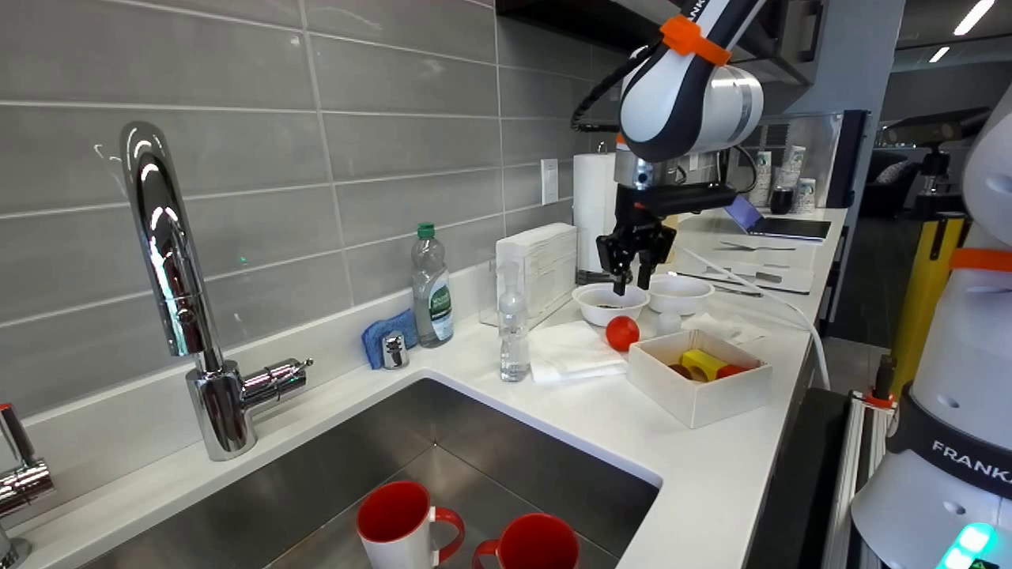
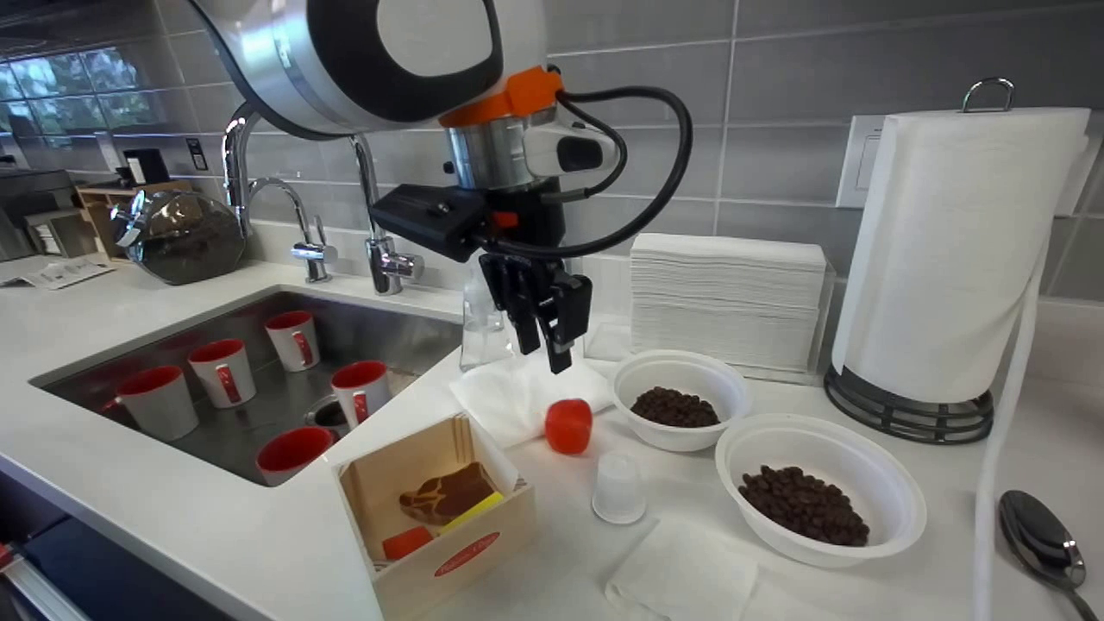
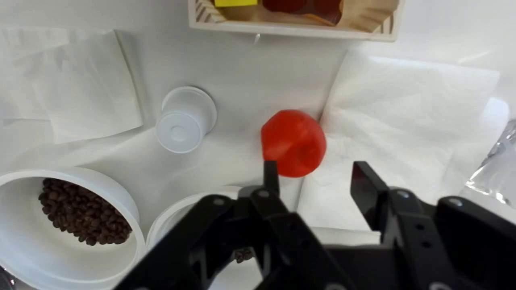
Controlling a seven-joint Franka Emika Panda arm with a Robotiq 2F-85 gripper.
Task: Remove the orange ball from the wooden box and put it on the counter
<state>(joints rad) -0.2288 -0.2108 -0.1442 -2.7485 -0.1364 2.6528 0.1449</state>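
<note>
A small, rounded, orange-red ball [image 3: 293, 143] is seen on the smooth white tabletop [image 1: 696, 474], outside the shallow rectangular box of pale cream wood [image 1: 731, 397]. In the wrist view a saturated red is shown, and its surface is broken by soft facets, so that the outline is made slightly angular; a darker patch is marked towards the lower right. In an exterior view the ball [image 2: 568, 426] is given a more orange tint and a slightly flattened top. It is set at the edge of a white, flat paper napkin [image 3: 411, 133]; whether the paper is touched cannot be told. Near it, a small white plastic cup [image 2: 618, 492] is stood upside down, and a round white bowl [image 2: 686, 366] is partly filled with small dark brown pieces [image 2: 673, 407]. Inside the box, a yellow piece [image 1: 702, 363], a brown patterned piece [image 2: 461, 492] and a small orange-red piece [image 2: 407, 543] are held. The black two-fingered claw [image 3: 315, 171] is suspended above the tabletop, released, with its two fingers [image 3: 271, 177] parted partway.
</note>
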